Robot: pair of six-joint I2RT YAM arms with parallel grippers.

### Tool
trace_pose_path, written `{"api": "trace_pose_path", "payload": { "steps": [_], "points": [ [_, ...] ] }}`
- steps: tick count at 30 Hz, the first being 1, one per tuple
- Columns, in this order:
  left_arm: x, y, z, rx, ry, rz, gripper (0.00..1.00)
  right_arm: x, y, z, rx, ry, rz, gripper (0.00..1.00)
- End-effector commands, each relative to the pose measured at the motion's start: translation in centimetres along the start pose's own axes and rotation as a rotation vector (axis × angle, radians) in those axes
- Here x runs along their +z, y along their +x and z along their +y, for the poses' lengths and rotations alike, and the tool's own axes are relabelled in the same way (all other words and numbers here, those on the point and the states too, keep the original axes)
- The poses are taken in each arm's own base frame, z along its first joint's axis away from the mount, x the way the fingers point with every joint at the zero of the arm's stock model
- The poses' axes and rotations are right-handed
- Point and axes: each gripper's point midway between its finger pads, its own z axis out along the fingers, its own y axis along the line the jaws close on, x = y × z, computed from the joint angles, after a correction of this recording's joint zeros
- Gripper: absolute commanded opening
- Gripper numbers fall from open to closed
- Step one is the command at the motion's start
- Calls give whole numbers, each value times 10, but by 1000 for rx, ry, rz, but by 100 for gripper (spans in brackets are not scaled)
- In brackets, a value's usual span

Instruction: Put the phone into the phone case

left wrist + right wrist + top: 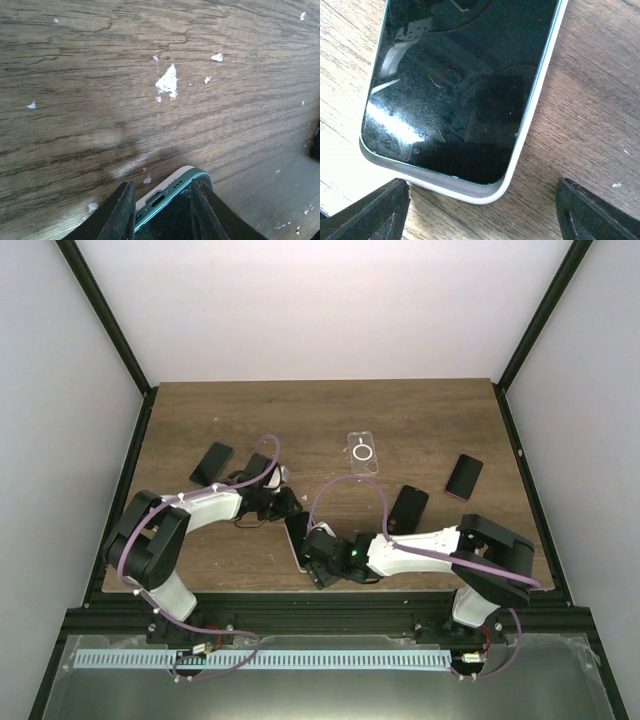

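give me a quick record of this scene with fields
item: teal-edged phone, screen up, lying in white case
location: near edge of wooden table, between both arms
left jaws: part open around one end of the phone and case
right jaws: open, straddling the other end, not touching
seating: cannot tell if fully pressed in
others: clear case; dark red phone; black phone at left; black phone by right arm

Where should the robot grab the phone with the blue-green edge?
Probably across its two long edges, near the rounded end, coming down from above. The phone seems to lie flat, screen up, in a white case; the flat faces offer no pinch, but its narrow width fits between open jaws.
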Motion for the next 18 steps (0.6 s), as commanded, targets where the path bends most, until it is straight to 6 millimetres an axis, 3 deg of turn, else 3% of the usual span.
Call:
{"api": "trace_pose_path", "payload": {
  "steps": [1,12,18],
  "points": [
    [3,39,-3,-31,25,114,32,7,-16,-11,20,72,-83,78],
    [-3,42,0,-54,9,102,31,6,-21,-10,31,66,-109,74],
    [-36,13,-16,-41,1,-9,35,-12,-21,-6,75,-7,-134,73]
  ]
}}
